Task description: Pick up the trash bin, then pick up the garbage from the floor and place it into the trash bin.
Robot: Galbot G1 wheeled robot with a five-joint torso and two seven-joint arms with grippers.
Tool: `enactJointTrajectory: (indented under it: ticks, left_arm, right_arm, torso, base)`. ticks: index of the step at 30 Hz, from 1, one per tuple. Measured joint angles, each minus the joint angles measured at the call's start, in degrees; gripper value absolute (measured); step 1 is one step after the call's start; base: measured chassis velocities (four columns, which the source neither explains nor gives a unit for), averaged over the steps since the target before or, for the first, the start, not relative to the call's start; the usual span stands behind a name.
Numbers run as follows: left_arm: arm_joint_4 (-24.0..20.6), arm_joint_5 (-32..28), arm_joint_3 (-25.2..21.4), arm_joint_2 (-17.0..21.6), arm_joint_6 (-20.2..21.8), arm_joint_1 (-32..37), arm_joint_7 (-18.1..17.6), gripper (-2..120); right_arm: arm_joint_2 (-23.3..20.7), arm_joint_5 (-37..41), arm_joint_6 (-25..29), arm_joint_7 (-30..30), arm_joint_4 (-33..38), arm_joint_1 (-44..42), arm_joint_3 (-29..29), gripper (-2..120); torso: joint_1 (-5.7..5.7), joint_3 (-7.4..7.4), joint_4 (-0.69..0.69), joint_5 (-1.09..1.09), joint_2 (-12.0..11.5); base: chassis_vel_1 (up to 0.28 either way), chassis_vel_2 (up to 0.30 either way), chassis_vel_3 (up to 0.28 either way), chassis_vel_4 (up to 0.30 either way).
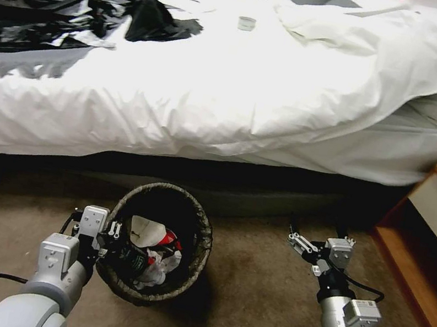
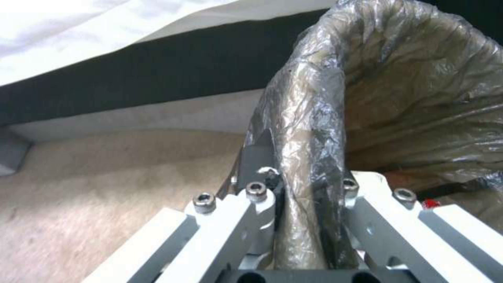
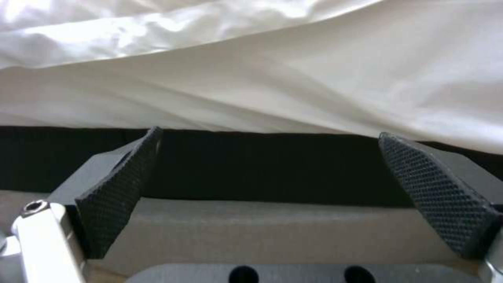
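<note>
Now my left fingers [image 2: 262, 204] clamp the trash bin [image 1: 160, 243] rim between them, garbage [image 1: 150, 255] inside. My right fingers [image 3: 118, 192] stand apart, empty. That slick liner could slip, I judge, tipping everything onto the floor [image 1: 262, 305].

Light is brightest on the white bedding [image 1: 277, 78], which is washed out toward its far right end and loses fold detail there. Below the bedding's hanging edge lies a deep black band of shadow where nothing can be made out. The carpet [image 1: 257, 298] in front of that band is dim and evenly lit, with a soft dark shadow just right of the bin [image 1: 200, 238]. The head view bends straight lines near its borders. In the left wrist view the bag [image 2: 419, 98] folded over the bin's rim gives small glints, and the nearest metal is blurred. In the right wrist view the bedding is soft and glaring.
</note>
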Motion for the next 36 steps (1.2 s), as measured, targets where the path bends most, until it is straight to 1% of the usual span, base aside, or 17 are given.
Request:
enactJointTrajectory:
  ticks: [36]
  left_arm:
    - [0.0,0.0,-0.5,-0.1,-0.1,0.2,0.0,5]
  right_arm:
    - [-0.6,0.4,-0.5,-0.4,-1.6,0.9,-1.1,100]
  torso:
    - [0.00,0.00,-0.01,0.00,0.0]
  base:
    - [0.088,0.080,0.084,0.081]
